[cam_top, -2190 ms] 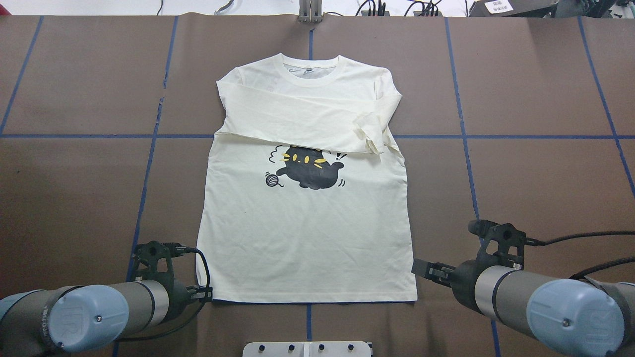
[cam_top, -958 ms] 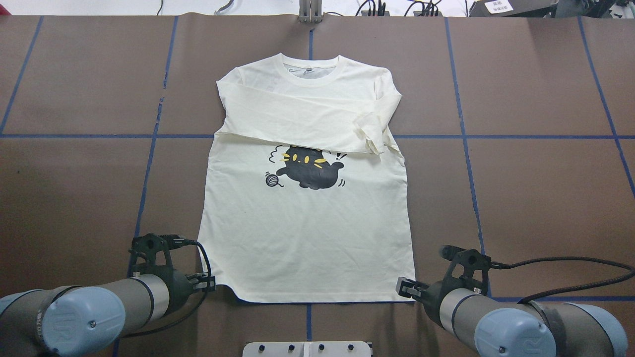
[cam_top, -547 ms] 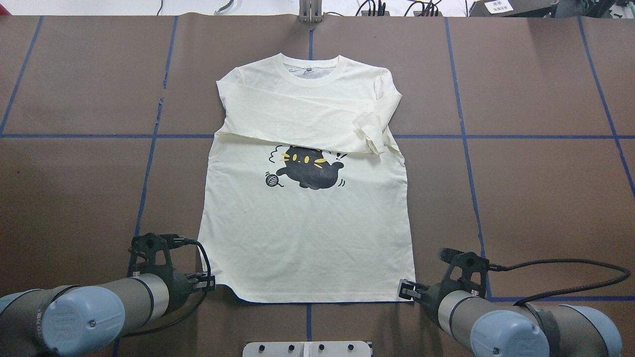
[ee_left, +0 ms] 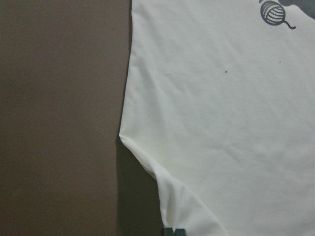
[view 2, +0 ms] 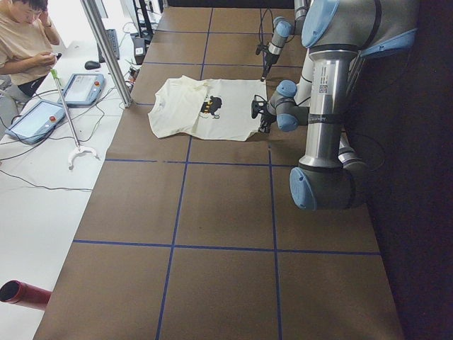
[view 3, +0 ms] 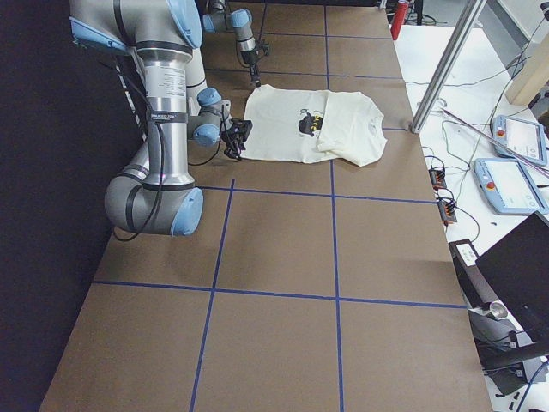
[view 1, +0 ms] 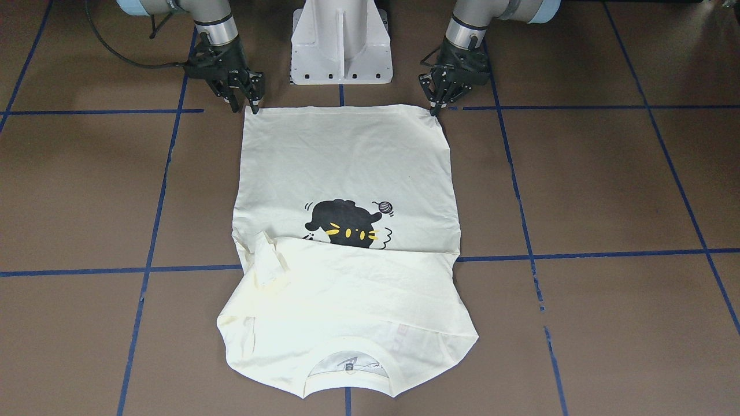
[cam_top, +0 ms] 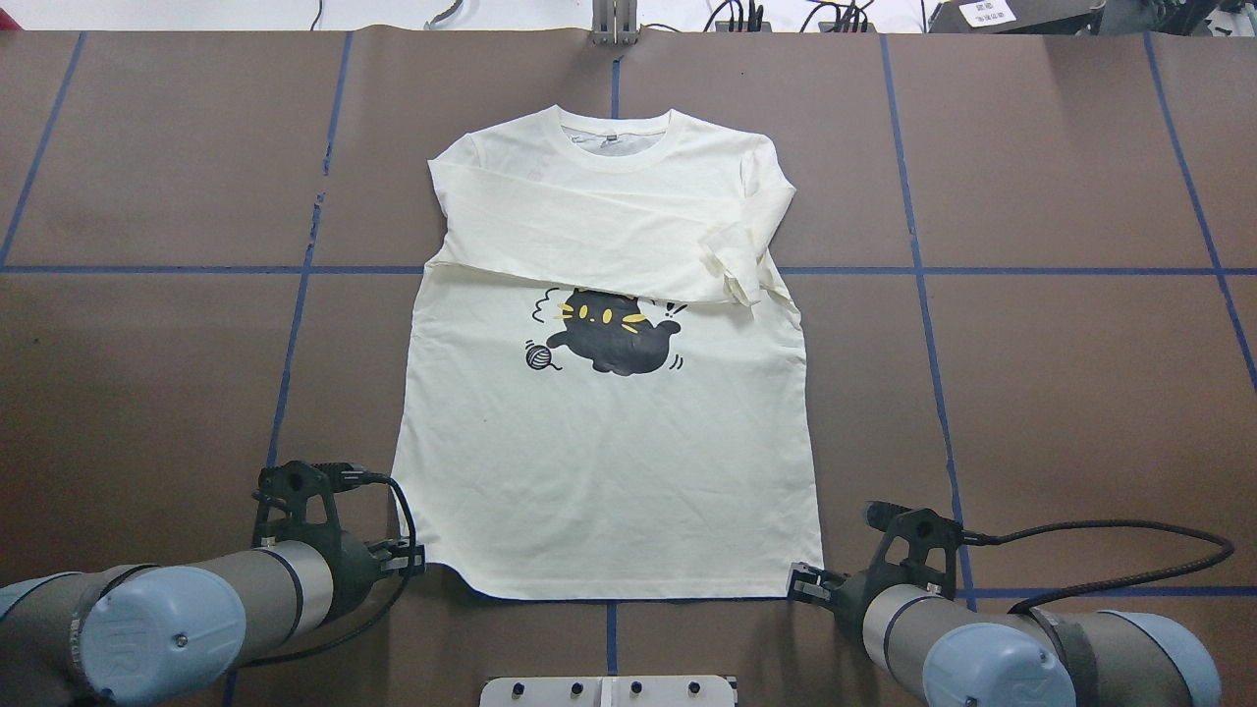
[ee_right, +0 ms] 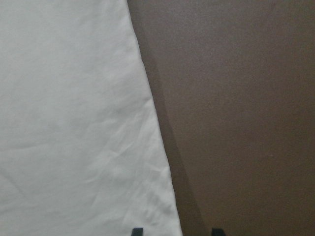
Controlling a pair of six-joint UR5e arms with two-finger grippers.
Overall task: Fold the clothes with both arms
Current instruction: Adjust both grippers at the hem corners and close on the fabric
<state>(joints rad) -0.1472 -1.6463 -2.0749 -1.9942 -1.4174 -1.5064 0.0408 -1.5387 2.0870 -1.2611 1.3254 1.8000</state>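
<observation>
The cream-white T-shirt (cam_top: 609, 471) lies flat and print-up on the brown table, its collar at the far end and both sleeves folded across the chest above the black cat print (cam_top: 614, 339). My left gripper (cam_top: 417, 562) is at the hem's left corner. In the left wrist view its fingertips (ee_left: 173, 231) are pinched shut on the slightly raised corner of the shirt (ee_left: 221, 123). My right gripper (cam_top: 800, 581) is at the hem's right corner. In the right wrist view (ee_right: 177, 230) its jaws stand apart, either side of the shirt's edge (ee_right: 74, 123). In the front view the left gripper (view 1: 435, 107) and the right gripper (view 1: 244, 107) flank the hem.
The white pedestal (view 1: 341, 40) stands just behind the hem, between the arms. Blue tape lines (cam_top: 285, 393) divide the brown table. In the left side view an operator (view 2: 25, 42) sits beyond the far end, next to a metal pole (view 2: 106, 49).
My right arm has dropped and moved in to the hem's right corner, with a last small shift inward. My left gripper has pulled the left corner in slightly and held still since.
</observation>
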